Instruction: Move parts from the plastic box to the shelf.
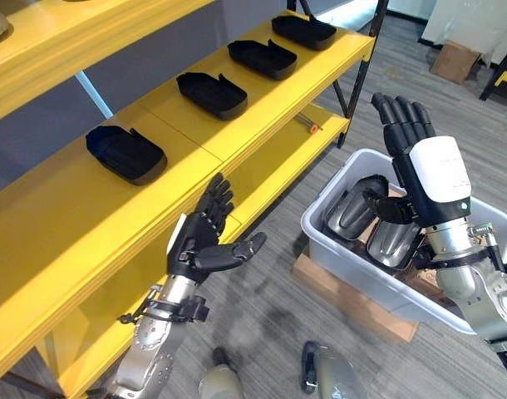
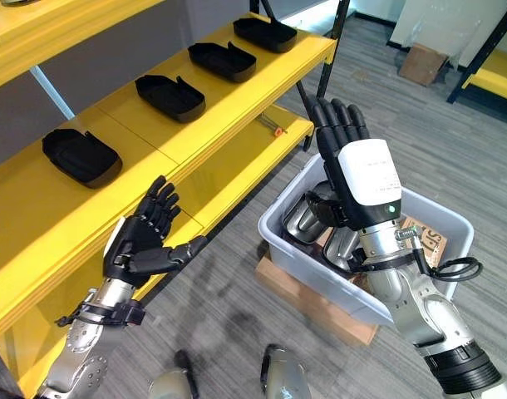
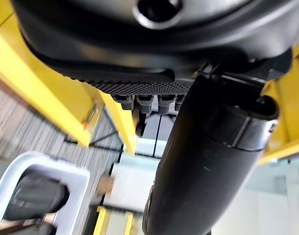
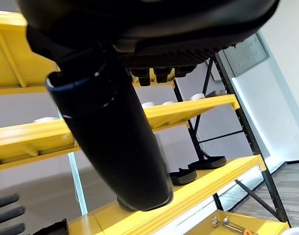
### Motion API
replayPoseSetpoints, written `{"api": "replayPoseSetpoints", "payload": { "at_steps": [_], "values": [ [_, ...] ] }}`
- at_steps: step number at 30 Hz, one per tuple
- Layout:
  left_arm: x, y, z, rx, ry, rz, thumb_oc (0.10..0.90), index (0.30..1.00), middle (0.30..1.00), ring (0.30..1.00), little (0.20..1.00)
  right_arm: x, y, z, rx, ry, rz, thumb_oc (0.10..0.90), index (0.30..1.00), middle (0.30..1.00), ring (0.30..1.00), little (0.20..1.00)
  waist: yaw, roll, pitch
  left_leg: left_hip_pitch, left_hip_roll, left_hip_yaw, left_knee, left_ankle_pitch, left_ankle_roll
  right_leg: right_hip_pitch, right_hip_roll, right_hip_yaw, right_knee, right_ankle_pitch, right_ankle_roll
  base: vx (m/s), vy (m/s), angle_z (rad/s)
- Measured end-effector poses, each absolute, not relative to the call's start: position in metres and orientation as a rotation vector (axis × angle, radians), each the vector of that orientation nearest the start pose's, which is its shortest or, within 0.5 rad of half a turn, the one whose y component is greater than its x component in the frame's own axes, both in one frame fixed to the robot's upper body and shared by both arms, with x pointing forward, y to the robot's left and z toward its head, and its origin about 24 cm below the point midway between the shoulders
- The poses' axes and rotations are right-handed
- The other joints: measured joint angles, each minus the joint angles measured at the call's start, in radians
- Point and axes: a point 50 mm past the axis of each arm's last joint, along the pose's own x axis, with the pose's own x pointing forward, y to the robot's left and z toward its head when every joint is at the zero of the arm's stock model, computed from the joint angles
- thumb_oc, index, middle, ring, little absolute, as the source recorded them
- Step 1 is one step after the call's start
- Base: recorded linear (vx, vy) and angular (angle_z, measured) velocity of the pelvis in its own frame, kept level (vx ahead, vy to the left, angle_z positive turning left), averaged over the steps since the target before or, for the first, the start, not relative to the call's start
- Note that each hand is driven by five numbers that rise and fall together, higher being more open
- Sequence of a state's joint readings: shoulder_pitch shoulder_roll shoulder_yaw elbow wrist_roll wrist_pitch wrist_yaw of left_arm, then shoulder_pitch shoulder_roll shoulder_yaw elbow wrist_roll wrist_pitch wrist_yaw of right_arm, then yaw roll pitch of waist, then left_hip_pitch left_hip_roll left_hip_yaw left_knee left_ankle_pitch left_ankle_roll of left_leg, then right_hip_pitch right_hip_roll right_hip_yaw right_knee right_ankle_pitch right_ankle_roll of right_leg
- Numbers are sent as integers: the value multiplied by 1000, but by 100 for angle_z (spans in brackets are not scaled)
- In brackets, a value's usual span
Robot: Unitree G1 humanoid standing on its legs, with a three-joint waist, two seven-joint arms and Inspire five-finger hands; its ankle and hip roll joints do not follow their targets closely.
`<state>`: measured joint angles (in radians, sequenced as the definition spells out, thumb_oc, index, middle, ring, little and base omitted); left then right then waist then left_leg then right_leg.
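Several black moulded parts (image 1: pixel 125 154) lie in a row on the yellow shelf (image 1: pixel 71 224), the others further back (image 1: pixel 212 94) (image 1: pixel 262 58). The grey plastic box (image 1: pixel 353 264) stands on a low base at the right and holds dark glossy parts (image 1: pixel 353 212). My left hand (image 1: pixel 195 241) hovers at the shelf's front edge, open and empty, fingers straight. My right hand (image 1: pixel 436 179) is raised over the box, open with fingers pointing up and holding nothing. The box with a dark part (image 3: pixel 37 196) also shows in the left wrist view.
The box rests on a flat cardboard and wood base (image 1: pixel 353 306). A lower yellow shelf (image 1: pixel 278 162) carries a small orange-tipped tool (image 1: pixel 308 125). An upper shelf (image 1: pixel 71 33) overhangs at the left. A cardboard box (image 1: pixel 455 60) sits far back on the floor.
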<state>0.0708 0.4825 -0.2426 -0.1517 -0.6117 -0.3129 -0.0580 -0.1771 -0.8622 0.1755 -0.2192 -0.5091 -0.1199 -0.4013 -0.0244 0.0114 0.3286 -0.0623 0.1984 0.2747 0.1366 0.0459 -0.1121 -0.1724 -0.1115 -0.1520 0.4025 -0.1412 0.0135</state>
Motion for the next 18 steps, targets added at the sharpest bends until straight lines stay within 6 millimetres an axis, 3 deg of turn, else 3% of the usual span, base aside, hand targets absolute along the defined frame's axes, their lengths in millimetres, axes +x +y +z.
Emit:
{"api": "replayPoseSetpoints", "payload": {
  "at_steps": [2, 3, 4, 5, 7, 8, 9, 10, 11, 15, 17, 18],
  "values": [
    [230, 176, 84, -172, -252, -295, 900, 1000, 1000, 1000, 1000, 259, -203, 175, -1198, -742, -73, 900, 1000, 1000, 1000, 1000, 7, -1, 1, -6, -1, -21, 50, -8, 4, 33, 10, 28, -69, 27, 1, 310, 126, -12],
    [230, 176, 84, -160, -251, -301, 900, 1000, 1000, 1000, 1000, 260, -200, 173, -1181, -743, -65, 900, 1000, 1000, 1000, 1000, 19, -9, 6, -39, 4, -48, 137, -13, 13, 54, 12, 43, -101, 39, -6, 267, 148, -70],
    [225, 177, 80, -142, -242, -305, 900, 1000, 1000, 1000, 1000, 261, -191, 169, -1162, -751, -18, 900, 1000, 1000, 1000, 1000, 66, -23, 6, -93, -41, -175, 194, -91, 8, 88, 8, 118, -171, 86, -6, 232, 162, -110],
    [223, 175, 79, -143, -241, -314, 900, 1000, 1000, 1000, 1000, 260, -189, 171, -1161, -776, 3, 900, 1000, 1000, 1000, 1000, 88, -19, 5, -73, -66, -204, 121, -91, 17, 84, 2, 135, -189, 92, -12, 183, 141, -129],
    [222, 171, 80, -153, -244, -336, 900, 1000, 1000, 1000, 1000, 259, -182, 180, -1157, -834, 18, 900, 1000, 1000, 1000, 1000, 84, 20, 1, -68, -84, -179, 13, -77, 52, 69, 8, 140, -196, 91, 0, 160, 132, -92],
    [222, 171, 79, -153, -242, -338, 900, 1000, 1000, 1000, 1000, 258, -179, 180, -1148, -843, 27, 900, 1000, 1000, 1000, 1000, 89, 19, 1, -60, -83, -168, 15, -62, 53, 68, 5, 143, -205, 91, 14, 234, 186, -113],
    [223, 171, 80, -152, -242, -341, 900, 1000, 1000, 1000, 1000, 255, -175, 182, -1154, -867, 51, 900, 1000, 1000, 1000, 1000, 93, 17, 1, -51, -69, -115, 14, -58, 59, 39, -3, 103, -100, 57, 30, 204, 172, -103],
    [223, 172, 80, -144, -242, -348, 900, 1000, 1000, 1000, 1000, 254, -173, 182, -1152, -871, 63, 900, 1000, 1000, 1000, 1000, 88, -4, -4, -44, -78, -92, 8, -52, 69, 32, -15, 62, -27, 22, 25, 143, 135, -91],
    [223, 173, 81, -126, -241, -363, 900, 1000, 1000, 1000, 1000, 254, -172, 182, -1149, -872, 68, 900, 1000, 1000, 1000, 1000, 81, -46, -12, -29, -103, -57, 5, -42, 81, 69, -33, 19, -22, -19, 26, 107, 100, -51],
    [222, 168, 78, -120, -238, -395, 900, 1000, 1000, 1000, 1000, 257, -171, 180, -1106, -844, 41, 900, 1000, 1000, 1000, 1000, 64, -62, -16, -25, -97, 11, 15, -33, 101, 81, -52, -3, -117, 27, 51, 64, 17, -45],
    [222, 168, 75, -92, -228, -393, 900, 1000, 1000, 1000, 1000, 259, -169, 176, -1085, -818, 45, 900, 1000, 1000, 1000, 1000, 94, -64, -16, -21, -74, 75, 20, -35, 105, 80, -94, -103, -133, 50, 19, -10, -152, -78],
    [222, 169, 74, -89, -223, -389, 900, 1000, 1000, 1000, 1000, 259, -169, 174, -1083, -811, 47, 900, 1000, 1000, 1000, 1000, 96, -65, -16, -22, -69, 84, 24, -36, 105, 81, -101, -111, -139, 66, 30, 4, -191, -51]
  ]
}}
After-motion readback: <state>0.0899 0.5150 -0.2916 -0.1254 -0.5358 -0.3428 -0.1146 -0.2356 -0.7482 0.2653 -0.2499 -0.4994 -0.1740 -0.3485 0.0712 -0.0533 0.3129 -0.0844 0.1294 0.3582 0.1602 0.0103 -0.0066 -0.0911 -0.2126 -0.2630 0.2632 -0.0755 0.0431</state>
